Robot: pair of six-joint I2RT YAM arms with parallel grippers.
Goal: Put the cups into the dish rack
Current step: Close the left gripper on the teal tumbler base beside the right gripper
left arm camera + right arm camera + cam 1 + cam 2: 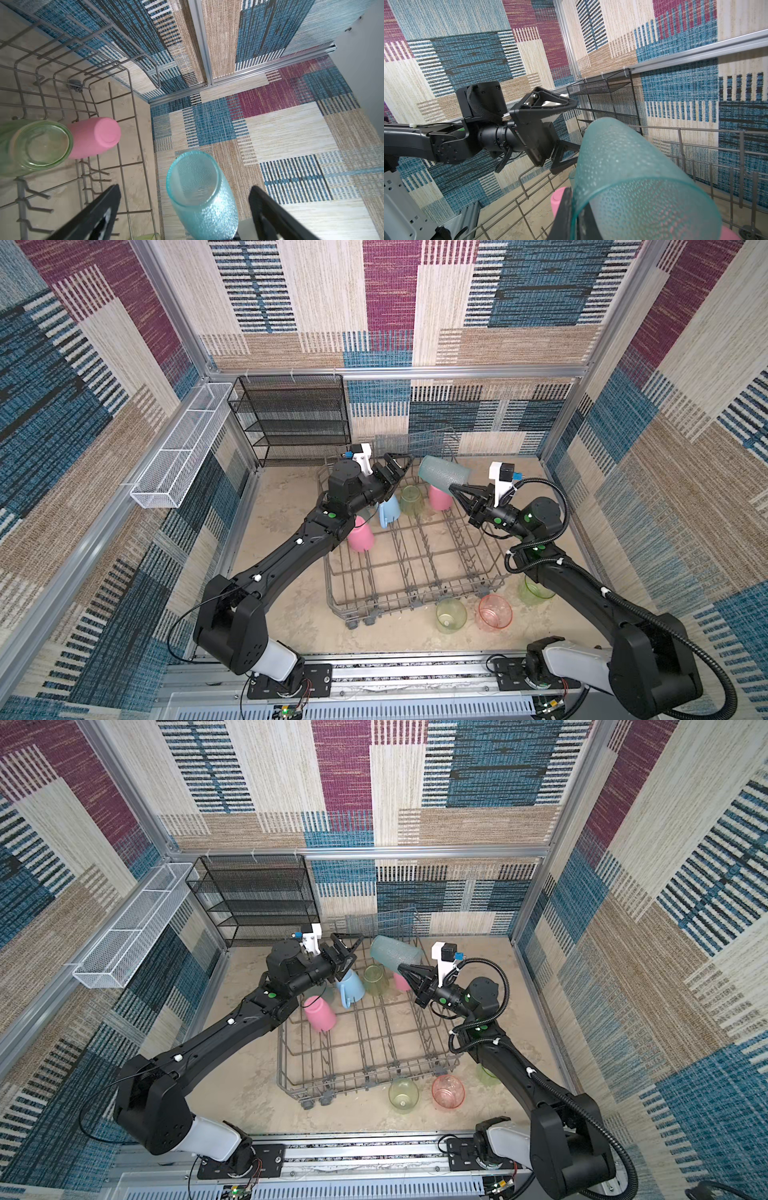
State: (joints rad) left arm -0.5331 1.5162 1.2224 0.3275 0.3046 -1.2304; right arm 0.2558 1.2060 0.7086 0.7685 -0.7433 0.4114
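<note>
The dish rack stands on the counter, near its middle. The left gripper hangs above the back left part of the rack with its fingers spread wide and grips nothing. Beside its arm, a pink cup stands mouth down at the rack's left side. Further right, a blue mug and a yellow-green cup stand mouth down along the back row.

The teal cup is in the air above the back of the rack. It lies on its side, tilted, just to the right of the left gripper's fingertips. In the left wrist view the teal cup sits between the two spread fingers with a gap on each side; no contact shows. Under it, a second pink cup stands mouth down in the rack.

The right gripper is pressed together on the teal cup's open rim, pinching the wall. The right wrist view shows one finger against the outside of the rim. The cup extends from this gripper toward the left gripper.

On the counter, in front of the rack's right corner, a loose yellow-green cup and a pink-orange cup rest well apart from both grippers. A third green cup is partly hidden behind the right arm.
</note>
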